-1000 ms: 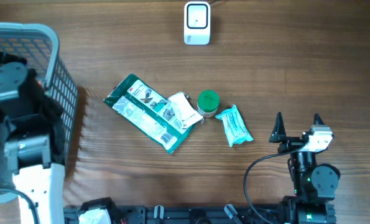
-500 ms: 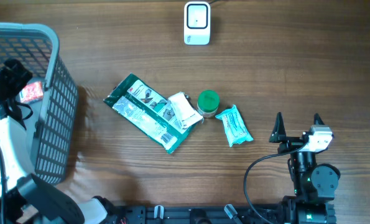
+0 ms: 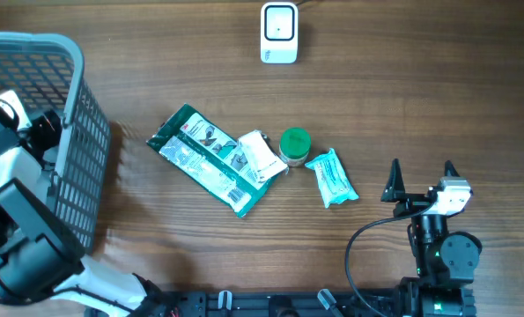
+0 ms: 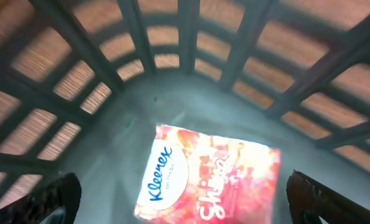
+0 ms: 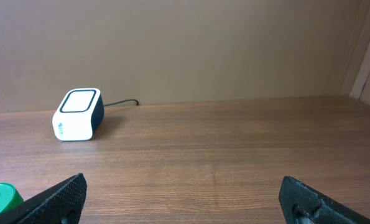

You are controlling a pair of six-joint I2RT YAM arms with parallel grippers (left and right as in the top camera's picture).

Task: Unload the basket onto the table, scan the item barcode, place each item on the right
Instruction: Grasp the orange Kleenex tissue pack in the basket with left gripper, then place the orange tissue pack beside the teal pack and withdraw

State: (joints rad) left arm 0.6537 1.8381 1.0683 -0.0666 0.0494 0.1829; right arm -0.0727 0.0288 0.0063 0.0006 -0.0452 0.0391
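A pink Kleenex tissue pack [image 4: 212,177] lies flat on the floor of the grey mesh basket [image 3: 77,132]. My left gripper [image 4: 185,208] hangs open just above it, one finger on each side, not touching it. In the overhead view the left arm covers the pack. The white barcode scanner [image 3: 279,33] stands at the table's far edge and also shows in the right wrist view [image 5: 78,115]. My right gripper [image 3: 421,172] rests open at the front right, nothing between its fingers [image 5: 54,199].
Mid-table lie a green package [image 3: 204,158], a white packet [image 3: 260,154], a green-lidded jar [image 3: 295,143] and a teal tissue pack [image 3: 332,178]. The basket's walls close in around the left gripper. A black cable [image 3: 367,238] loops beside the right arm.
The left arm has swung about over the basket and now covers the pink pack, which showed overhead half a second ago. The right arm has not moved.
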